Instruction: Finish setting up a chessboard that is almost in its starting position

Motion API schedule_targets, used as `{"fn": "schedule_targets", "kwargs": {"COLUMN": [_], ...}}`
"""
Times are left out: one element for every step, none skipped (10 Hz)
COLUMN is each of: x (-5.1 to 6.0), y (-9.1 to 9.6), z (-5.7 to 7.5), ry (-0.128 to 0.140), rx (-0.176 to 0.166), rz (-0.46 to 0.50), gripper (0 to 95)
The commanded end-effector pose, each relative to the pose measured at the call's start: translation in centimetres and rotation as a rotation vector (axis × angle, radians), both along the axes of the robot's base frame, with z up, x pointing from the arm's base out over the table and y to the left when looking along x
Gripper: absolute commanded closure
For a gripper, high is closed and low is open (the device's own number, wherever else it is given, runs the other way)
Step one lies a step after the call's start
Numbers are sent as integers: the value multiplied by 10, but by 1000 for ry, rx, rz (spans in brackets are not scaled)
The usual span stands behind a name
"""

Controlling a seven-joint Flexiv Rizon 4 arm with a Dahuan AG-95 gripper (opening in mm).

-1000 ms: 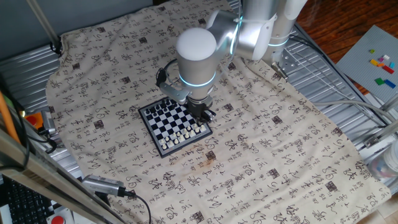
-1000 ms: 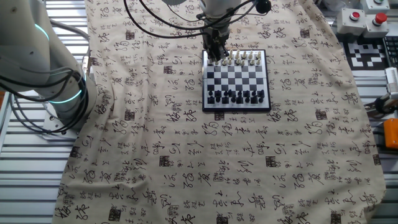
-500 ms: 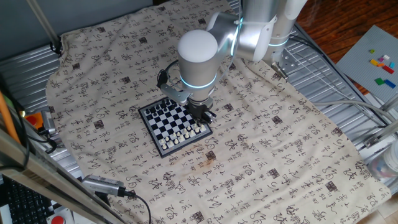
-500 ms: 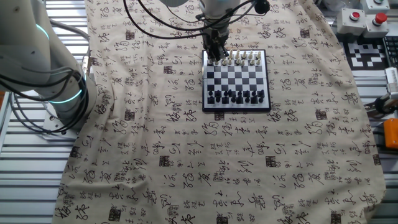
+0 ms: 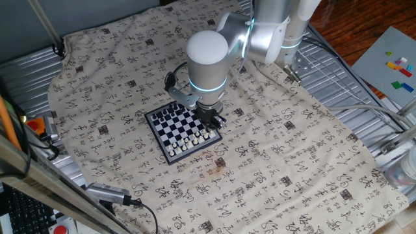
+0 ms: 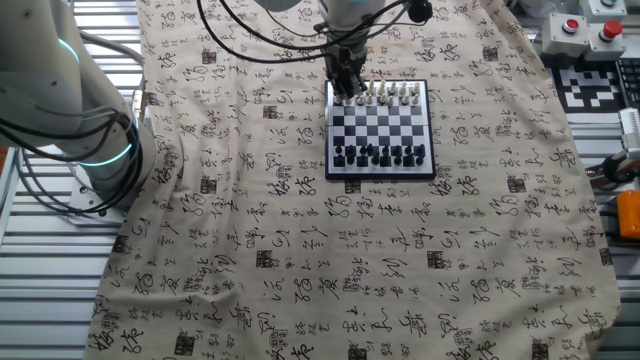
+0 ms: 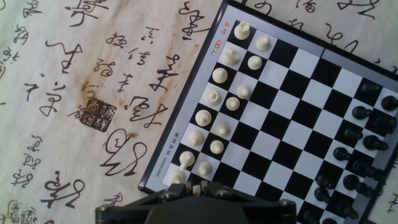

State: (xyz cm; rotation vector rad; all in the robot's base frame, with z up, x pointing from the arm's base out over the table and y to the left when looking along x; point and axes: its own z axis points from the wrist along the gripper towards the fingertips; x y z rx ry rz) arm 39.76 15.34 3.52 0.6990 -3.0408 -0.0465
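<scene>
The small chessboard (image 5: 155, 125) lies on the printed cloth; it also shows in the other fixed view (image 6: 381, 173) and in the hand view (image 7: 186, 112). White pieces (image 7: 217, 102) stand in two rows along one edge, dark pieces (image 7: 364, 140) along the opposite edge. My gripper (image 5: 211, 122) hangs straight down over the board's white-side corner, also seen in the other fixed view (image 6: 346, 92). In the hand view the gripper (image 7: 197, 188) has its jaws close together with a small white piece (image 7: 196, 185) between them, at the corner end of the white rows.
The calligraphy cloth (image 5: 273, 162) covers the table. My own arm's base (image 6: 70, 100) stands at the left. Black cables (image 6: 260, 45) hang behind the board. Red buttons (image 6: 590, 28) and a brick plate (image 5: 390, 62) lie off the cloth.
Almost nothing: the arm has shifted very slightly, and the gripper stays low over the board's white corner.
</scene>
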Motion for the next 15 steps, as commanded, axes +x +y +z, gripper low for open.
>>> {"fn": "schedule_targets", "kwargs": {"x": [0,0,0,0,0,0,0,0,0,0,0,0,0,0,0], "y": [0,0,0,0,0,0,0,0,0,0,0,0,0,0,0], "z": [0,-1,-1,-1,-1,-1,-1,-1,-1,-1,-1,-2,-2,-2,-2], "ry": [-1,-1,-1,-1,-2,-3,-5,-7,-8,-8,-8,-9,-10,-11,-11], "rx": [-1,-1,-1,-1,0,0,-1,-2,-3,-3,-2,-3,-3,-2,-2], "rz": [0,0,0,-1,-1,-1,1,1,3,5,6,8,9,12,14], "gripper": [950,950,950,950,950,950,950,950,950,760,760,760,760,760,760]}}
